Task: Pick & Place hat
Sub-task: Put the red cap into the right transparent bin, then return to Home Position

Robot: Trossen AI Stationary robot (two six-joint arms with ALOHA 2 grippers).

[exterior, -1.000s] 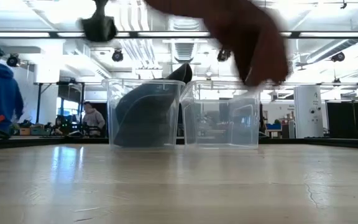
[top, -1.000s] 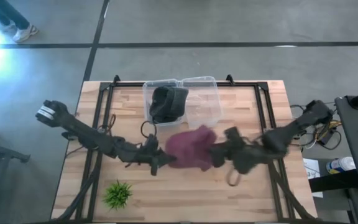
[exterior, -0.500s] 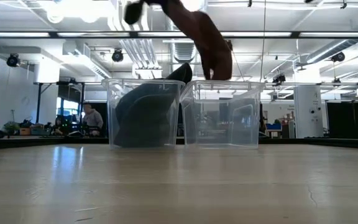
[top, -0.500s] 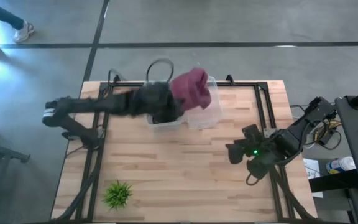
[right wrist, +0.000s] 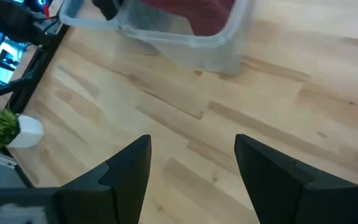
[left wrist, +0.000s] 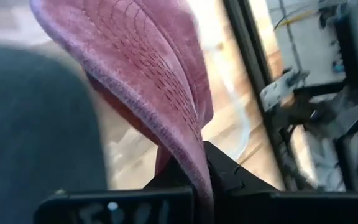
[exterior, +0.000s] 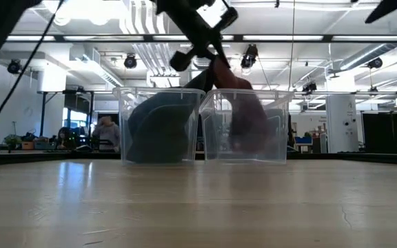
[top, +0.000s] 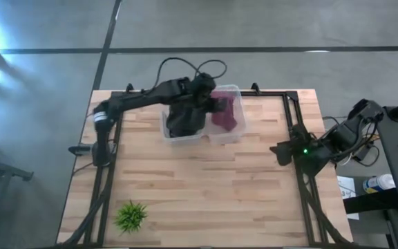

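A maroon hat (top: 226,114) hangs inside the right-hand clear bin (top: 240,93) at the table's far side. In the low view the maroon hat (exterior: 245,124) shows through the bin wall. A dark hat (top: 184,119) fills the left bin (top: 163,104). My left gripper (top: 211,104) reaches over the bins from the left and is shut on the maroon hat. My right gripper (top: 280,150) hovers open near the table's right edge, holding nothing. My left gripper (left wrist: 199,183) pinches the maroon hat by the edge of its brim (left wrist: 191,152), between the two fingers (left wrist: 229,177). It comes from above, over the bins. The hat hangs below the fingers, down inside the right bin; whether it touches the bin floor does not show.
A small potted plant (top: 131,216) stands at the near left corner. A black frame rail (top: 297,131) runs along the table's right side beside my right gripper (right wrist: 191,155). Bare wood (top: 199,180) lies between the bins and the near edge. A person (exterior: 105,131) shows in the room behind.
My left gripper carried the maroon hat up from the table's middle, swung it toward the far edge over the bins, then lowered it into the right bin. My right gripper drew back from the hat toward the table's right edge.
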